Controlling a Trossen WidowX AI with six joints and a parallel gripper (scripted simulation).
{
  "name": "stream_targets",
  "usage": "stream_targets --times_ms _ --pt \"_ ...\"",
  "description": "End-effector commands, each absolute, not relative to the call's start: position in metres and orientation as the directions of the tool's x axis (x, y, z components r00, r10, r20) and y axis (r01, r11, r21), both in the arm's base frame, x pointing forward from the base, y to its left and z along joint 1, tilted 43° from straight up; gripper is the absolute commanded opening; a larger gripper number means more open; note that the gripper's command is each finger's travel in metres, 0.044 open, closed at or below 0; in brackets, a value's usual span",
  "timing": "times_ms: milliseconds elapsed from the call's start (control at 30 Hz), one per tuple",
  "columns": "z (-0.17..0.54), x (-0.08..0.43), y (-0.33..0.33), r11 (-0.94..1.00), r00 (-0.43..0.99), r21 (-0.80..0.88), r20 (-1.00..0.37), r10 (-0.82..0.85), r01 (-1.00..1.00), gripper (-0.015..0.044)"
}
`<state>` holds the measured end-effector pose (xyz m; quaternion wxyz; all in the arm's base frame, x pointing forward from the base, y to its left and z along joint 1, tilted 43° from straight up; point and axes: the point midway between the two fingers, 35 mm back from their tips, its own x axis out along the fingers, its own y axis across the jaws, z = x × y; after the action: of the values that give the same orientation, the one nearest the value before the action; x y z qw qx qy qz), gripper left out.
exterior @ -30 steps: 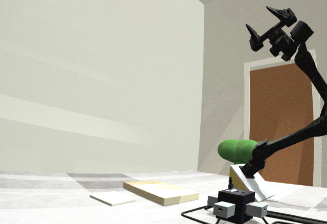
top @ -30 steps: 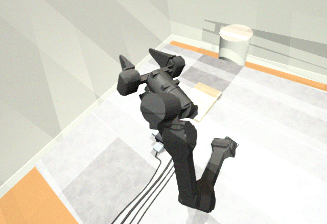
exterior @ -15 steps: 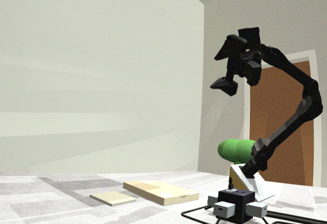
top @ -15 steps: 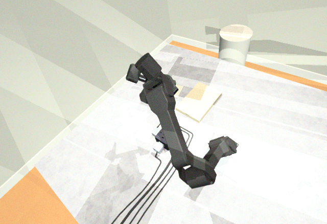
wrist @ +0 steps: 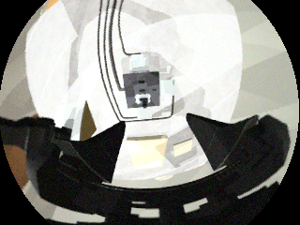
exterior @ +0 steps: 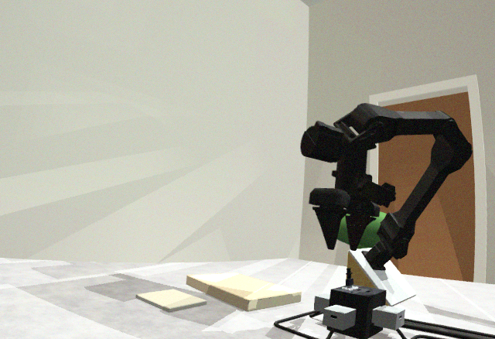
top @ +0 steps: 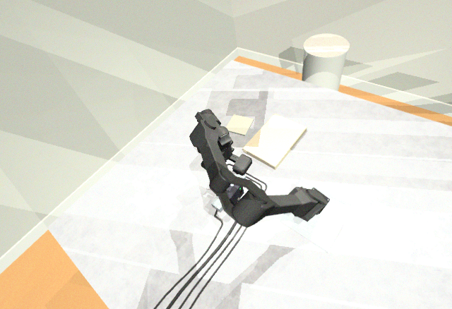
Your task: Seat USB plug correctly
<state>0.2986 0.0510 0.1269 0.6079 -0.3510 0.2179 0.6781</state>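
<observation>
The black power cube (top: 234, 191) (exterior: 361, 305) (wrist: 132, 97) stands on the table, partly hidden by the arm in the top view. The dark USB plug (exterior: 349, 280) (wrist: 143, 101) stands upright in its top, near one edge, with a short stem pointing up. A small white patch lies around its base. Which way round the plug sits is too small to tell. My gripper (exterior: 343, 248) (wrist: 156, 120) is open and empty, fingers pointing down, above the cube and plug with a gap between. In the top view the fingertips are hidden.
Light grey blocks (exterior: 339, 316) (wrist: 140, 62) are on the cube's sides, with black cables (top: 215, 258) (wrist: 107, 61) along the table. A thick cream slab (top: 279, 137) (exterior: 240, 287) and a thin square pad (top: 240, 124) (exterior: 172, 299) lie nearby. A white wedge (exterior: 394, 285) and green rounded object (exterior: 361, 236) stand behind.
</observation>
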Motion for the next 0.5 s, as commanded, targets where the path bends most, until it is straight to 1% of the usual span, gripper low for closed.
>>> stream_targets --times_ms 0,467 --pt "0.1206 0.2852 0.0600 -0.200 -0.096 -0.056 -0.730 0.677 -0.978 0.0440" --pt "0.1212 0.2856 0.0616 -0.200 -0.096 -0.056 -0.730 0.677 -0.978 0.0440"
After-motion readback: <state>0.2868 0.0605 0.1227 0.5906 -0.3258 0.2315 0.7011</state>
